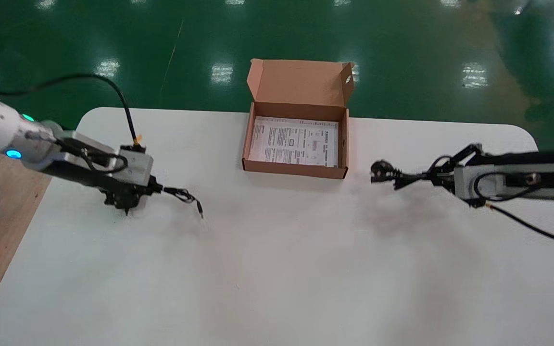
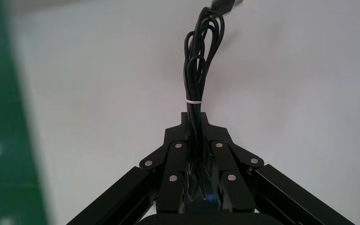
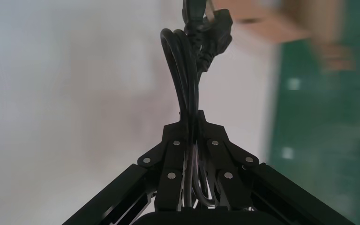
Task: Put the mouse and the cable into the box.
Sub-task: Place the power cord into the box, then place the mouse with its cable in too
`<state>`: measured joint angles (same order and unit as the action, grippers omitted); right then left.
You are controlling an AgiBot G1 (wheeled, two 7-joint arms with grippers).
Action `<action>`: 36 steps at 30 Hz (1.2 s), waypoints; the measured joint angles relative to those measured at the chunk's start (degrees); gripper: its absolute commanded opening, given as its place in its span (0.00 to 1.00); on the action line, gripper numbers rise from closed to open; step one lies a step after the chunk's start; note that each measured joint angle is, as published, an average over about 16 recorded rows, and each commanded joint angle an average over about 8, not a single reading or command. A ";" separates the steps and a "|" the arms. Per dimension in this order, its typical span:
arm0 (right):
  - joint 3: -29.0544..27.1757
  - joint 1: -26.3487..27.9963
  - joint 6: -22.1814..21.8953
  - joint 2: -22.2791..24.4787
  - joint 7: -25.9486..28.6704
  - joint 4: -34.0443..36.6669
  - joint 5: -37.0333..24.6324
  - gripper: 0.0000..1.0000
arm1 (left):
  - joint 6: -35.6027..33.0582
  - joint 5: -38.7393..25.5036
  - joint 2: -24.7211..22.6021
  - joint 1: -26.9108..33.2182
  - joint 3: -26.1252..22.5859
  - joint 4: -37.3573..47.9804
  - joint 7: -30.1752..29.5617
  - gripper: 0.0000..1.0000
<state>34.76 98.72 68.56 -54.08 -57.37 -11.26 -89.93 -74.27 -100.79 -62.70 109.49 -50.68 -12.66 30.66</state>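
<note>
Thin black white-tied cable bundle (image 2: 198,70), judged light and limp, nipped tight across its strands between the jaws of the left gripper (image 2: 194,123), left of the open brown cardboard box (image 1: 296,169); thicker black power cord (image 3: 187,61), judged stiffer, clamped likewise by the right gripper (image 3: 191,123), right of it.

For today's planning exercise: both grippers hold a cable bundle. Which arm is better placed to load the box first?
Probably the right. The right gripper is shut on the power cable, whose plug is close beside the box. The left gripper, shut on the thin cable, holds its load farther off.
</note>
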 measured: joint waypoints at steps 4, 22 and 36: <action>-0.79 1.54 -2.68 -1.99 0.43 -1.58 0.91 0.00 | 1.77 1.92 2.38 2.83 1.89 -4.36 -1.04 0.00; -0.61 1.57 -21.26 -21.04 -0.32 0.31 0.72 0.00 | 15.09 14.83 5.66 4.75 12.62 -21.71 8.58 0.00; 3.50 -2.48 -24.52 -24.29 -2.05 -2.25 2.88 0.00 | 14.84 15.57 1.10 8.96 13.07 -7.76 21.54 0.00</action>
<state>38.26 96.24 44.04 -78.38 -59.42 -13.51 -87.06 -59.43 -85.22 -61.59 118.45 -37.60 -20.42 52.20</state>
